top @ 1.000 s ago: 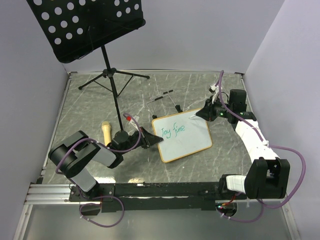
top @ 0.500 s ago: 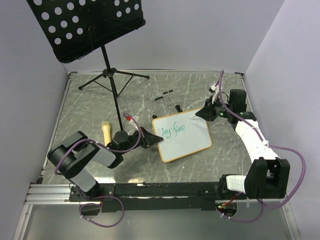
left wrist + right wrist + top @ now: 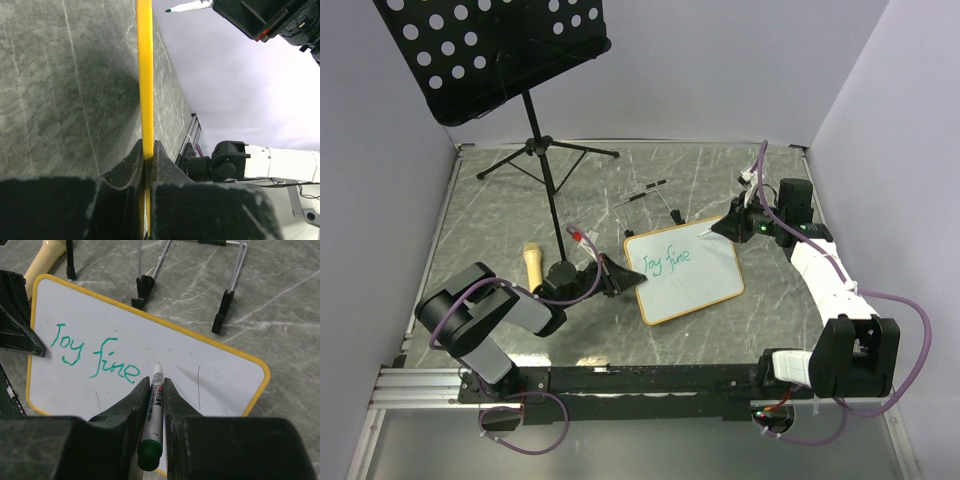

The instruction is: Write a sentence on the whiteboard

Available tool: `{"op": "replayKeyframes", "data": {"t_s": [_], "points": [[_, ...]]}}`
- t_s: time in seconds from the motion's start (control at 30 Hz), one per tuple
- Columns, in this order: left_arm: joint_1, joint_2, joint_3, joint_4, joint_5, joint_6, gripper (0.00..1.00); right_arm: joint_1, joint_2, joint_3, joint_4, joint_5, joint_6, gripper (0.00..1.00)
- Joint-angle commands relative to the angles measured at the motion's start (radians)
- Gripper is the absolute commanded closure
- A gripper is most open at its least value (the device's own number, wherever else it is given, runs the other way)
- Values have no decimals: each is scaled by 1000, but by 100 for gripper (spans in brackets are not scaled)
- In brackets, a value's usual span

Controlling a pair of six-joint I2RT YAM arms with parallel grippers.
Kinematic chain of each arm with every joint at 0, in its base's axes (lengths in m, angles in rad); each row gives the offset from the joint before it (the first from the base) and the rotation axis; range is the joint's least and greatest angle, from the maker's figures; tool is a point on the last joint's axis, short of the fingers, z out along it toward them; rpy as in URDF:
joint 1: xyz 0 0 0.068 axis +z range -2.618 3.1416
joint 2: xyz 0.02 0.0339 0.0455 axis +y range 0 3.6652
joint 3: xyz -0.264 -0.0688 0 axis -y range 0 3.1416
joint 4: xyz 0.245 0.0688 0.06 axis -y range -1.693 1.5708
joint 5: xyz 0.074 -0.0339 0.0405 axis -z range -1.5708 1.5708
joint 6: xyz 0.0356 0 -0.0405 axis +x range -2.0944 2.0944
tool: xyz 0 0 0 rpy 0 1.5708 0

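The whiteboard (image 3: 688,277) is held up above the grey marble-pattern table, and "Joy fine" is written on it in green. My left gripper (image 3: 629,282) is shut on the board's left edge; its wrist view shows the yellow frame (image 3: 145,75) pinched between the jaws of the left gripper (image 3: 148,150). My right gripper (image 3: 716,232) hovers over the board's far right part. It is shut on a green-capped marker (image 3: 156,395), seen in the right gripper (image 3: 156,382). The marker's tip points at the whiteboard (image 3: 210,370) just right of "fine". Whether the tip touches is unclear.
A black perforated music stand (image 3: 495,55) rises at the back left, its tripod legs (image 3: 545,150) spread on the table. A wire easel (image 3: 648,200) stands just behind the board. A tan handle-like object (image 3: 532,262) lies left of the left gripper.
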Motion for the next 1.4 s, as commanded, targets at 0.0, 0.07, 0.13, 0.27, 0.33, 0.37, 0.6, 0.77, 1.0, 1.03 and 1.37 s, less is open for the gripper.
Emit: {"op": "replayKeyframes", "data": {"t_s": [0.0,0.07,0.13,0.27,0.33,0.37,0.6,0.77,1.0,1.03,1.37], "points": [[-6,-35,7,299,-2,21,99,-5,6,0,22,-26,-15,100],[-6,-35,7,299,-2,21,99,-5,6,0,22,-26,-12,100],[-6,-35,7,299,-2,21,99,-5,6,0,22,-26,-12,100],[-9,-36,7,299,-4,22,99,-6,7,0,21,-26,-13,100],[-7,-36,6,298,-4,22,99,-5,7,0,21,-27,-13,100],[-9,-38,6,298,-2,22,99,-5,9,0,22,-27,-13,100],[-7,-39,3,299,-4,24,99,-6,7,-2,22,-27,-12,100],[-9,-44,0,298,-5,26,99,-5,7,-2,22,-27,-12,100],[-7,-47,7,282,-4,32,99,-3,19,1,22,-29,-10,100],[-7,-51,10,276,-2,35,99,-3,19,1,21,-29,-10,100],[-9,-70,12,255,-8,38,99,-5,18,-2,25,-30,-9,100]]}}
